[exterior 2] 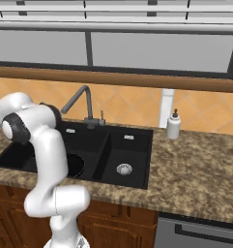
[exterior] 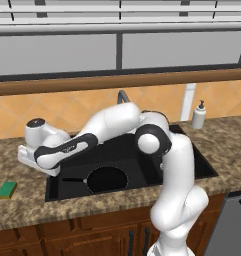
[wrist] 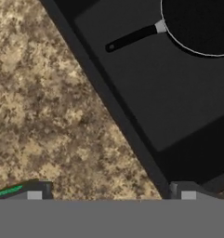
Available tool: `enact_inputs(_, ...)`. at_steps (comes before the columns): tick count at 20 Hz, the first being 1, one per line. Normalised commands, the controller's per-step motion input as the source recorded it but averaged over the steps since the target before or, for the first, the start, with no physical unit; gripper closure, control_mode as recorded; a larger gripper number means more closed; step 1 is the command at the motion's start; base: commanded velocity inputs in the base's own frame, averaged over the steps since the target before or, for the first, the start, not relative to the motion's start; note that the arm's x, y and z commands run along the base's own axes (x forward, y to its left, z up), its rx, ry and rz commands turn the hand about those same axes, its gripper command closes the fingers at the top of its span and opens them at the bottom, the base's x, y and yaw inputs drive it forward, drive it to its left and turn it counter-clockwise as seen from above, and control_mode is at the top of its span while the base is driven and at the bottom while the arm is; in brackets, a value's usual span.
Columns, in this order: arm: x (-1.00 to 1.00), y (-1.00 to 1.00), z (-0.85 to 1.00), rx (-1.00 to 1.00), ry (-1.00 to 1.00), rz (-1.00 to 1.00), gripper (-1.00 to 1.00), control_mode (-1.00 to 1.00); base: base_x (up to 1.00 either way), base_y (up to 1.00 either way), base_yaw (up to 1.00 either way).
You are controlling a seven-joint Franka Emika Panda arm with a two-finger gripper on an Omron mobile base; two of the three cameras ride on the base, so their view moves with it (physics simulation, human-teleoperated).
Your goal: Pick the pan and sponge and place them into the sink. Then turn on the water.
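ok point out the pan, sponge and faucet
pan [exterior: 108, 180], left base view, middle of its round bottom
sponge [exterior: 7, 189], left base view, green top
faucet [exterior 2: 88, 107], right base view, upright stem

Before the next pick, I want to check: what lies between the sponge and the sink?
Bare counter separates sponge from sink, left base view.

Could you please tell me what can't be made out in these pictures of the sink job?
- Sponge: in the hand view just a green sliver at the lower left edge.
- Pan: cut by the hand view's top right corner; half hidden by the arm in the right base view.
- Faucet: in the left base view, mostly behind the arm.
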Motion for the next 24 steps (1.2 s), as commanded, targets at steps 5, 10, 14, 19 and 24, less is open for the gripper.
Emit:
enact_inputs(5, -0.19, 0.11, 0.0, -0.01, 0.0, 0.01, -1.0, -1.0, 0.0, 0.0, 0.0)
enact_inputs(10, -0.23, 0.09, 0.0, 0.0, 0.0, 0.05, -1.0, -1.0, 0.0, 0.0, 0.0)
enact_inputs(14, -0.18, 0.25, -0.05, 0.0, 0.0, 0.09, -1.0, -1.0, 0.0, 0.0, 0.0)
enact_inputs(19, -0.14, 0.27, -0.07, 0.0, 0.0, 0.11, -1.0, -1.0, 0.0, 0.0, 0.0)
enact_inputs(24, -0.02, 0.28, -0.01, 0.0, 0.01, 0.12, -1.0, -1.0, 0.0, 0.0, 0.0)
